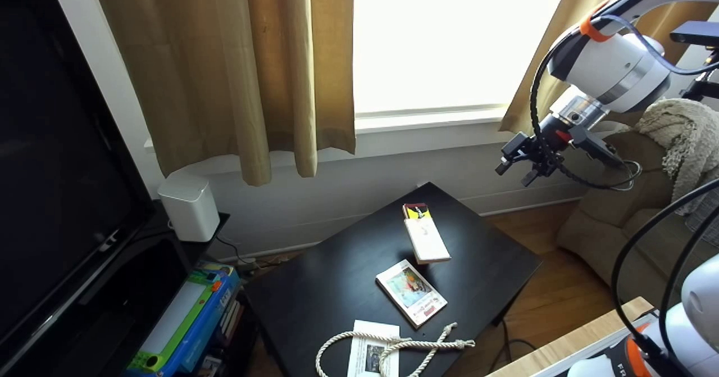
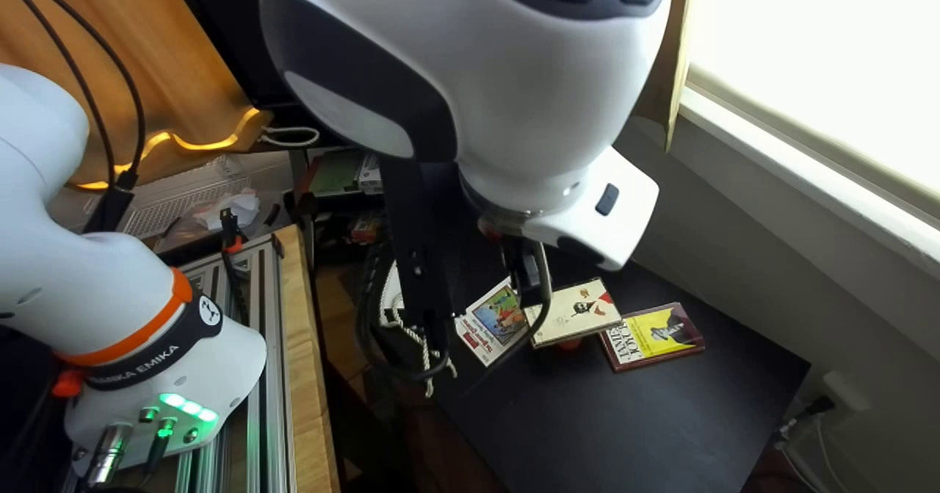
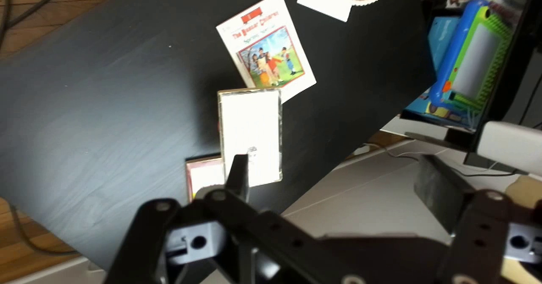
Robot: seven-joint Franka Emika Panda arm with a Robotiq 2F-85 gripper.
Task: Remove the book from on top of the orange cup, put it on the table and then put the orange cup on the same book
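Observation:
The book, thin and whitish, lies raised over the black table (image 1: 331, 276) in both exterior views (image 1: 427, 239) (image 2: 576, 309) and in the wrist view (image 3: 252, 127). Under it the orange cup (image 2: 569, 344) shows only as a small red-orange patch in an exterior view; the book hides the rest. My gripper (image 1: 515, 175) is in the air above and to the side of the table, apart from the book. In the wrist view the fingers (image 3: 334, 161) are wide apart with nothing between them; the left finger overlaps the book's image.
A white booklet with a coloured picture (image 1: 412, 293) lies on the table beside the book. A yellow-and-maroon book (image 2: 653, 335) lies on the other side, partly under its overhang. A paper sheet (image 1: 359, 360) with rope (image 1: 432, 344) lies at one end. A wall (image 1: 393, 169) and window are behind.

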